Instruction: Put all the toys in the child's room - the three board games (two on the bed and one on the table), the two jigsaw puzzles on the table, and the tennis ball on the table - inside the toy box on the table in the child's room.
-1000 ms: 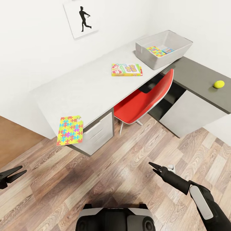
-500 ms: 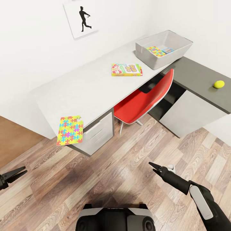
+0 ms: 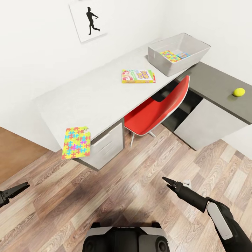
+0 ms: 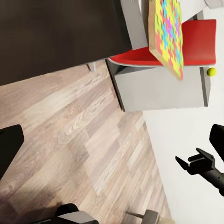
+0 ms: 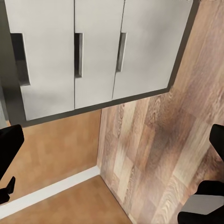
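White table [image 3: 94,98], jigsaw puzzle [image 3: 76,142] on corner, left hand [image 3: 15,190] well below

The board game [image 3: 138,76] on the table [image 3: 94,98] bears lettering too small to read.

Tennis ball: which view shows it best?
The head view: the tennis ball sits in plain sight on the table's dark lower section. The left wrist view catches it tiny, beyond the red chair. The right wrist view looks at white drawers and floor.
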`<state>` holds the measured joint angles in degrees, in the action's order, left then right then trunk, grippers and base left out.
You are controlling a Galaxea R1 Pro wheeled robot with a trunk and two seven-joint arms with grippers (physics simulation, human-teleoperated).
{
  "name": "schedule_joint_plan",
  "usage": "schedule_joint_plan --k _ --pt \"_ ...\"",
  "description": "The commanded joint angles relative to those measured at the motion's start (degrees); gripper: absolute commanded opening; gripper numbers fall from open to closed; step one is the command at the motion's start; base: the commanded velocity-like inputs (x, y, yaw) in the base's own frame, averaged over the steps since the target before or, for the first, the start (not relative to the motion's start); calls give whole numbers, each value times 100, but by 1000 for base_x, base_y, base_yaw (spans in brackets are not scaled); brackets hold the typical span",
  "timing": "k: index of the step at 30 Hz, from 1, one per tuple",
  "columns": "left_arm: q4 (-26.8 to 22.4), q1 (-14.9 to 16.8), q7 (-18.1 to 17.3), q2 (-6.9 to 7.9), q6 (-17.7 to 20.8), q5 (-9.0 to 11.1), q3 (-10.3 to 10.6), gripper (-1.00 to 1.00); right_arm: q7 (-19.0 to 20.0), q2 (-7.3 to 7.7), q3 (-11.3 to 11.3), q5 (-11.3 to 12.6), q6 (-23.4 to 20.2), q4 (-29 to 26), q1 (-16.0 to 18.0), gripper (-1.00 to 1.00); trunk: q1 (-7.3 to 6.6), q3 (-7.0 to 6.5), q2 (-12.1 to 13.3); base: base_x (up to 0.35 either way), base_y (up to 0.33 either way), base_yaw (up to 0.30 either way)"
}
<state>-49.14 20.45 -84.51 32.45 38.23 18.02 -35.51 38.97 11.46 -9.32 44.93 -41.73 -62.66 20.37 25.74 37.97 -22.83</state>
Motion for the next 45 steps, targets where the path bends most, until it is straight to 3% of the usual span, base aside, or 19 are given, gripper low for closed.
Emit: schedule_joint_plan --k 1,45 --pt "0 2 -21 0 59 0 -2 100 6 -3 -6 17 -37 -1 2 100 4 6 -8 106 0 0" --pt "-26 2 -39 -98 58 0 27 100 13 -3 0 16 165 1 2 100 4 6 -8 92 -42 0"
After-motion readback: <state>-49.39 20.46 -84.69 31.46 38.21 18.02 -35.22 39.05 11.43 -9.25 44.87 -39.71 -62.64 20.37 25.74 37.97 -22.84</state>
